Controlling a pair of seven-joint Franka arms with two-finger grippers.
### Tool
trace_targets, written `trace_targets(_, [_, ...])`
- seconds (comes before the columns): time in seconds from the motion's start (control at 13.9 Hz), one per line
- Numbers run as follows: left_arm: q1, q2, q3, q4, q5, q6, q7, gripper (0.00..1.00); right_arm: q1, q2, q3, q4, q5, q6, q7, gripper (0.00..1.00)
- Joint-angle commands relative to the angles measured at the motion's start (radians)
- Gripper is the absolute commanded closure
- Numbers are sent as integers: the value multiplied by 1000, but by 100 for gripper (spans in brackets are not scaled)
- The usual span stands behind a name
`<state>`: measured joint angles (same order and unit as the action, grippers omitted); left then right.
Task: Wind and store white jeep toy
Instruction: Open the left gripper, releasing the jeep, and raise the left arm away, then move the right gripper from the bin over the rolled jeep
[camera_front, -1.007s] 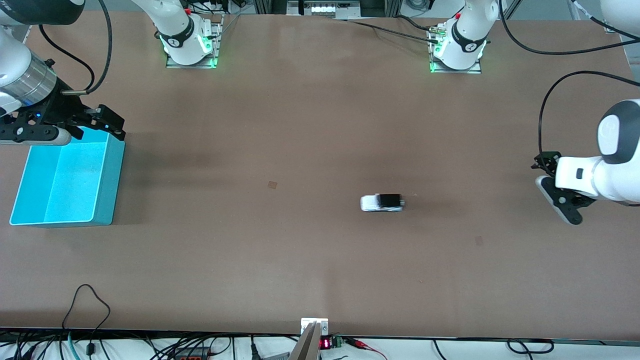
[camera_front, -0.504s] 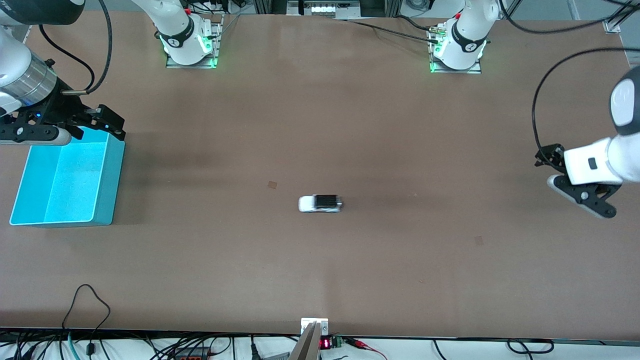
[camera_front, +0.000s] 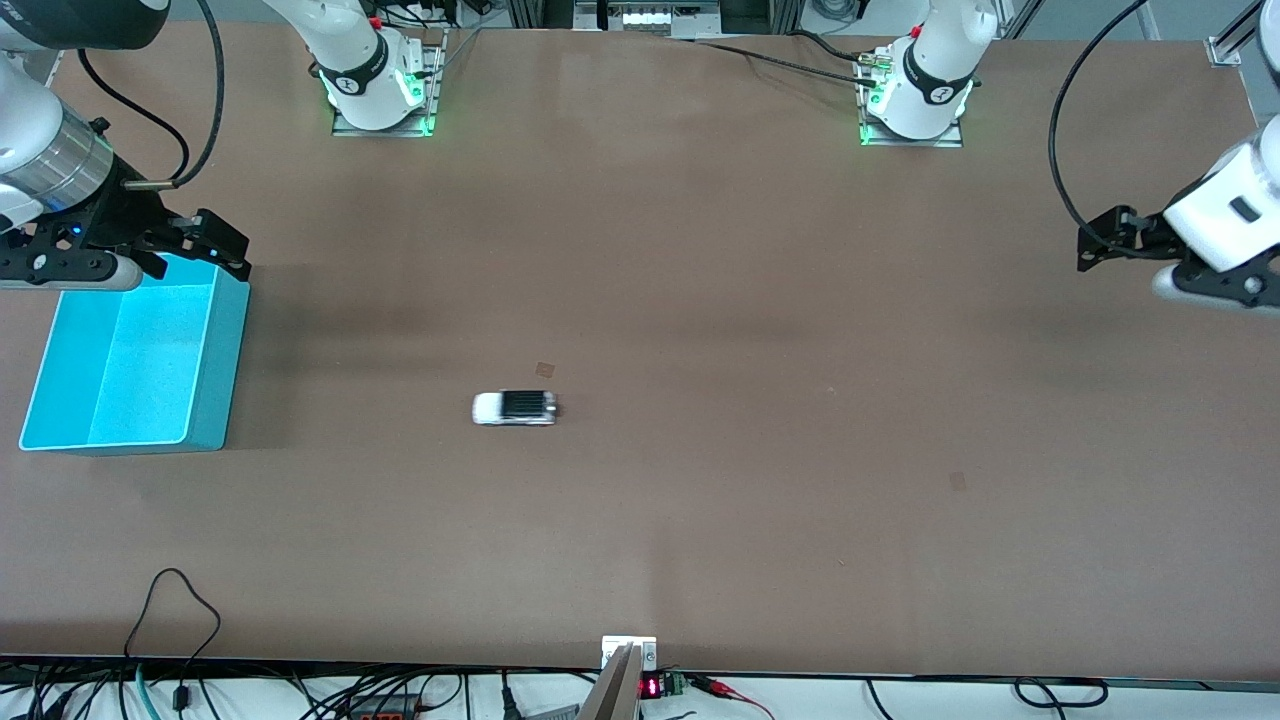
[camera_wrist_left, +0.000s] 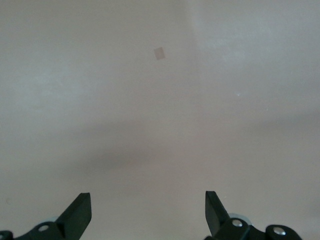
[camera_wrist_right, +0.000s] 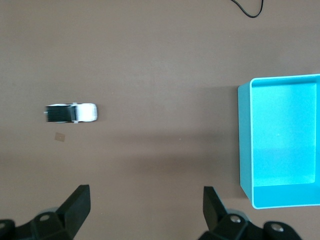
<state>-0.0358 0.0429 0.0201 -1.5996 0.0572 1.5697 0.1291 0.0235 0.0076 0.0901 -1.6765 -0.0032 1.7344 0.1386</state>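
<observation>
The jeep (camera_front: 514, 408) sat on the bare brown surface (camera_front: 700, 540), upright on its wheels, about midway between its two ends and somewhat toward the right arm's end, its white nose pointing at the bin (camera_front: 225, 400). The turquoise bin stood well apart from it, at the right arm's end. The right hand (camera_front: 215, 243) hung over the bin's upper rim, fingers spread wide, holding nothing. The left hand (camera_front: 1105, 250) hung over bare surface at the left arm's end, likewise wide open and holding nothing.
</observation>
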Motion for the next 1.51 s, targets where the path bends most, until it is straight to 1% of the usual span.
trace_targets(0.0, [-30,-21,26,-40,-17,62,-54,0,1,-23,-1,-15,14,-7,7,0])
trace_targets(0.14, [-29,-58,29,-78,-74,73,-52,0,1,-23,-1,-15,14,-7,7,0])
trace_targets(0.29, [-21,-81,34,-102,-79,69,-54,0,1,-21,-1,-15,14,-7,7,0])
trace_targets(0.65, [-21,-77,23,-91,-73,69,-42,0,1,-21,-1,-15,14,-7,7,0])
trace_targets(0.94, [-19,-78,24,-91,-74,62,-40,0,-2,9,-1,-20,14,-24,-11,0])
trace_targets(1.08, [-21,-77,23,-91,-74,64,-45,0,-2,55,-1,-19,11,-46,-17,0])
trace_targets(1.22, [-19,-78,21,-91,-74,59,-45,0,-1,95,-1,-11,12,-39,-94,0])
trace_targets(1.37, [-21,-77,21,-91,-74,64,-51,0,0,153,0,-6,12,-32,-201,0])
trace_targets(1.44, [-21,-75,21,-89,-74,66,-51,0,12,184,0,-5,12,-21,-299,0])
